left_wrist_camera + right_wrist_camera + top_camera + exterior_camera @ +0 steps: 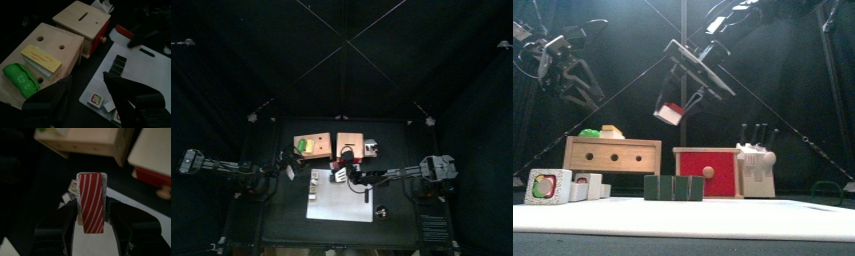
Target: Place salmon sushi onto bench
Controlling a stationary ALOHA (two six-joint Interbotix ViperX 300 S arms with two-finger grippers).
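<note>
My right gripper [92, 223] is shut on the salmon sushi [92, 200], a white piece with a red-striped top. In the front view the sushi [669, 113] hangs in the air in the right gripper [679, 102], above the gap between the two wooden pieces. The bench [613, 155] is a pale wooden block with round holes at the left. It carries a yellow sushi [41, 57] and a green piece [21, 79]. My left gripper [90, 102] is open and empty, over the mat's edge beside the bench [57, 42].
A wooden box with a red front [708, 170] stands right of the bench. A white knife block [755, 165] is beside it. Dark green blocks [675, 187] and small white sushi-roll pieces stand on the white mat [700, 218].
</note>
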